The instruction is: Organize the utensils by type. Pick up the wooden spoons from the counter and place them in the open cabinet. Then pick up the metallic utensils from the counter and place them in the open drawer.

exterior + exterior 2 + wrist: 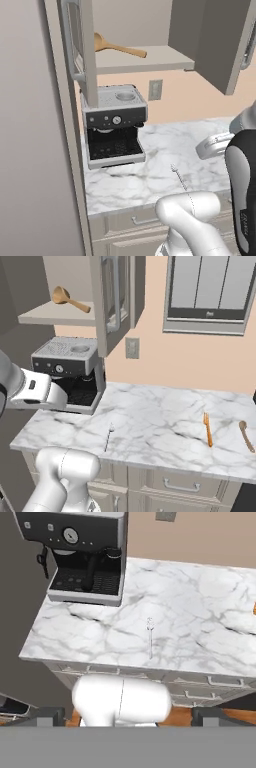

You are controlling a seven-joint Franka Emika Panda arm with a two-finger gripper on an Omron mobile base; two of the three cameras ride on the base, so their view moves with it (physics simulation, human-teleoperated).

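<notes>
One large wooden spoon (120,47) (70,300) lies on the pale shelf of the open cabinet (150,59) (45,315). A smaller tan wooden spoon (245,435) rests at the right end of the marble counter (150,411) (150,145) (200,602). An orange fork (207,429) lies just left of it. A thin silver utensil (180,177) (108,438) (150,637) lies near the counter's front edge. My gripper (127,717) hangs open and empty, high over the front edge, looking down on the silver utensil. The open drawer is out of view.
A steel coffee machine (114,125) (67,368) (85,557) stands at the counter's left end under the cabinet. The cabinet door (112,296) swings out over it. Shut drawer fronts (175,483) run below the counter. A tall cupboard side (35,150) bounds the left.
</notes>
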